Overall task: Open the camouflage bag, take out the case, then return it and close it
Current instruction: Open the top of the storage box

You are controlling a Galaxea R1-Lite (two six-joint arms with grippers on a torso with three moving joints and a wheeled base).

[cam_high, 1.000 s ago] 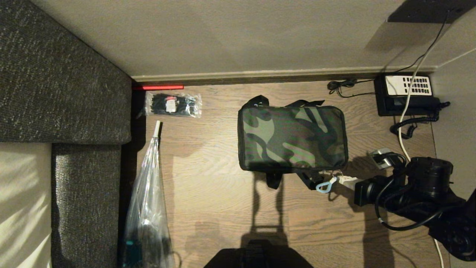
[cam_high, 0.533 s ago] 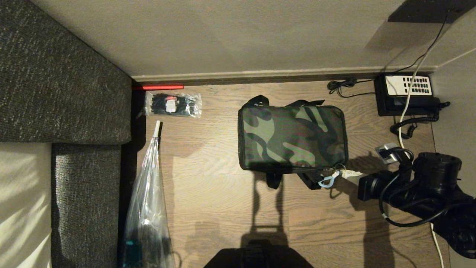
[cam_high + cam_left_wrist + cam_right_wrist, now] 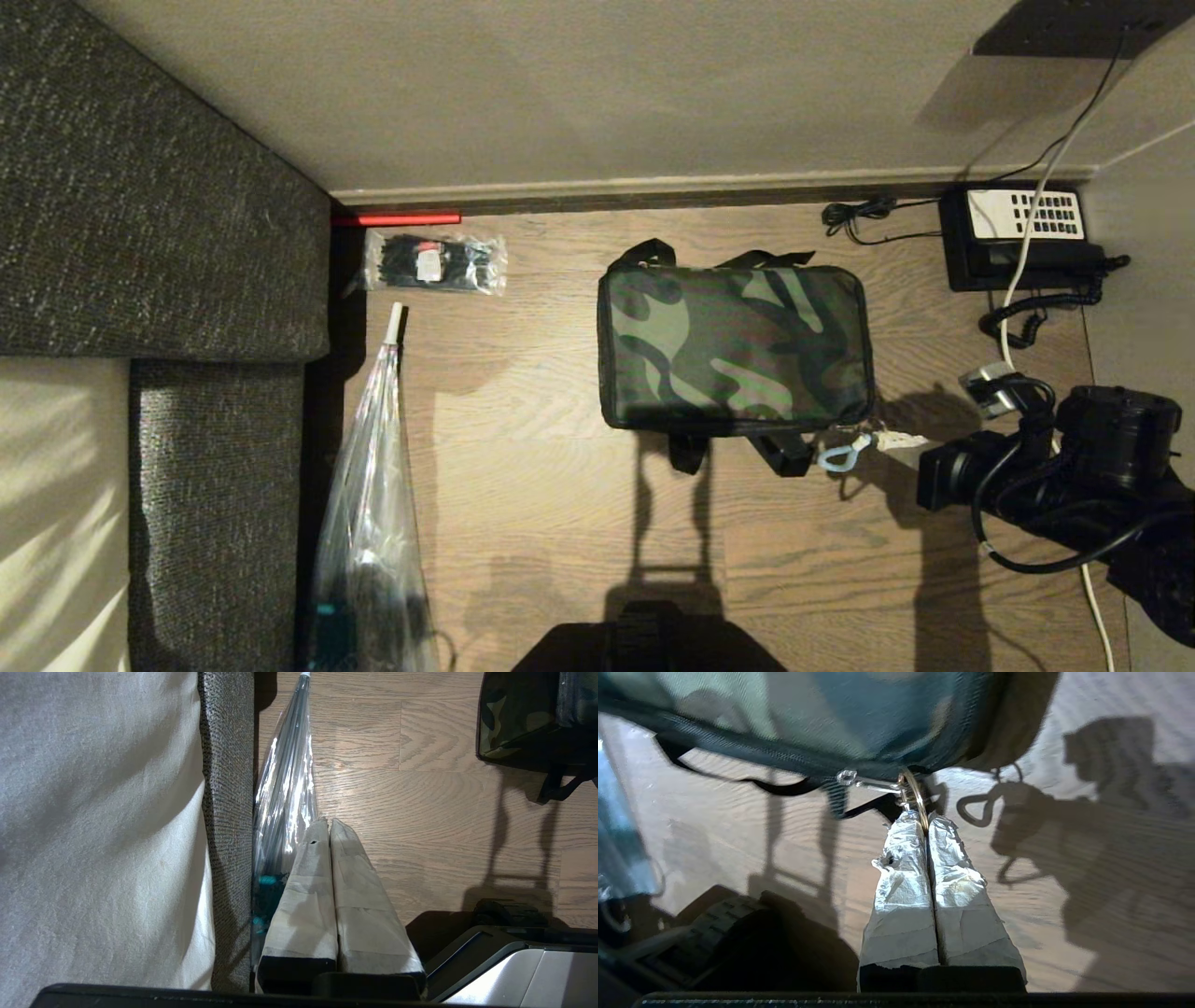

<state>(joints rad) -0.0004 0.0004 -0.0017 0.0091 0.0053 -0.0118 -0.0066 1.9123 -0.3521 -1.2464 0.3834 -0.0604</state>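
Note:
The camouflage bag lies zipped shut on the wooden floor, also seen in the left wrist view. At its near right corner my right gripper is shut on the metal ring of the zipper pull, which shows between the taped fingertips. A light blue loop hangs from the same ring. My left gripper is shut on nothing, parked low beside the sofa and outside the head view. The case is hidden.
A dark sofa fills the left. A clear plastic umbrella and a packet of black ties lie beside it. A black telephone with cords sits by the wall at far right. My base is near.
My right gripper has drawn to the right with the ring held, and the blue loop and zipper pull have shifted right toward the bag's near corner. The bag itself has stayed put.

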